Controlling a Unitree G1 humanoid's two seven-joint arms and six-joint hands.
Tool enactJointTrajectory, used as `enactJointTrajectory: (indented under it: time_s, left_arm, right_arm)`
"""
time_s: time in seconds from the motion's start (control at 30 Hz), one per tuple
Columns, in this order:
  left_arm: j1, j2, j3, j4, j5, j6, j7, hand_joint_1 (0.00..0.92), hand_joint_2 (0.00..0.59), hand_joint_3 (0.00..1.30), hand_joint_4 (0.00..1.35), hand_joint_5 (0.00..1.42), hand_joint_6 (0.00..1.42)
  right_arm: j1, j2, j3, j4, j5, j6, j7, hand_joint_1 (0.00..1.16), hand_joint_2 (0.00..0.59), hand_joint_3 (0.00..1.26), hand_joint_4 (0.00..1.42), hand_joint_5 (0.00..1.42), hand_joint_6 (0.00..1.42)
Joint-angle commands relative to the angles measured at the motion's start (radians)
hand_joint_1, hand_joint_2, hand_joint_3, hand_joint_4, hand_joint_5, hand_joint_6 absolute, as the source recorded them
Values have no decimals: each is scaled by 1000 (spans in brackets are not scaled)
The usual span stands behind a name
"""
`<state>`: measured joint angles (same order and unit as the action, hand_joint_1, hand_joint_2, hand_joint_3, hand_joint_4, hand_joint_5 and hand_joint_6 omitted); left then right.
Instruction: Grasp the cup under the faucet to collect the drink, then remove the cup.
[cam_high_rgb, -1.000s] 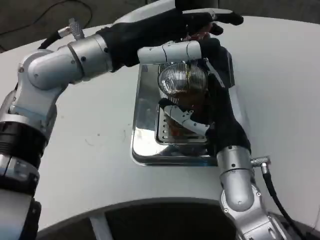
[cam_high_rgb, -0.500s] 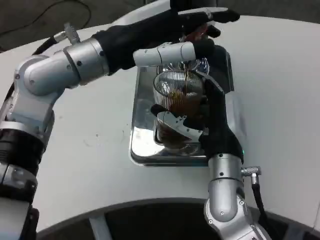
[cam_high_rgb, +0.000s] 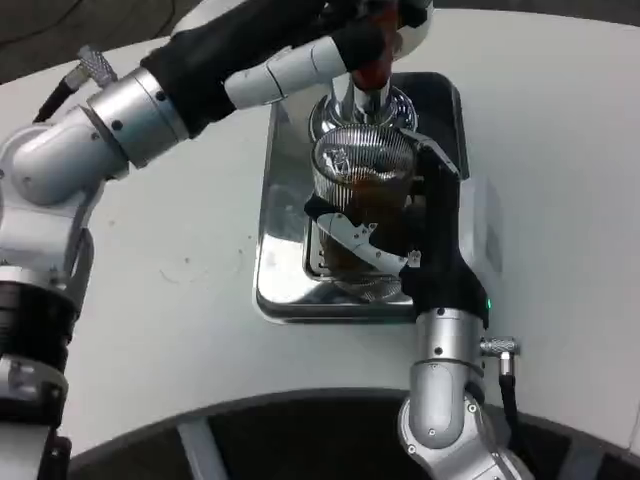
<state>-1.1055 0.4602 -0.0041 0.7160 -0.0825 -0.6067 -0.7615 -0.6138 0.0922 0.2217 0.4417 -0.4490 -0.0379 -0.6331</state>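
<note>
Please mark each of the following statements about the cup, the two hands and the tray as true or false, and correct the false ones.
1. The right hand holds the cup. True.
2. The cup is empty. False: it holds a dark brown drink.
3. The left hand is up at the faucet, above the cup. True.
4. The cup lies on its side on the white table. False: it is upright over the metal tray.
5. The left hand rests flat on the table. False: it is raised at the faucet.
</note>
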Motion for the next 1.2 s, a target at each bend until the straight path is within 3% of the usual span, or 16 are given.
enactJointTrajectory:
  time_s: [0.03,0.57,1.2]
  left_arm:
    - [21,2,26,-67,-43,18,-2,0,60,19,40,210,152]
    - [83,18,38,-302,-104,122,-25,0,59,85,119,259,202]
    - [269,109,108,-544,-164,212,-25,0,69,124,159,277,210]
  right_arm:
    - [40,56,7,11,8,26,-3,985,219,455,659,873,833]
    - [58,52,7,-43,1,30,-16,1001,176,526,764,998,1027]
    - [120,39,-1,-170,-29,39,-28,1000,144,649,889,1129,1229]
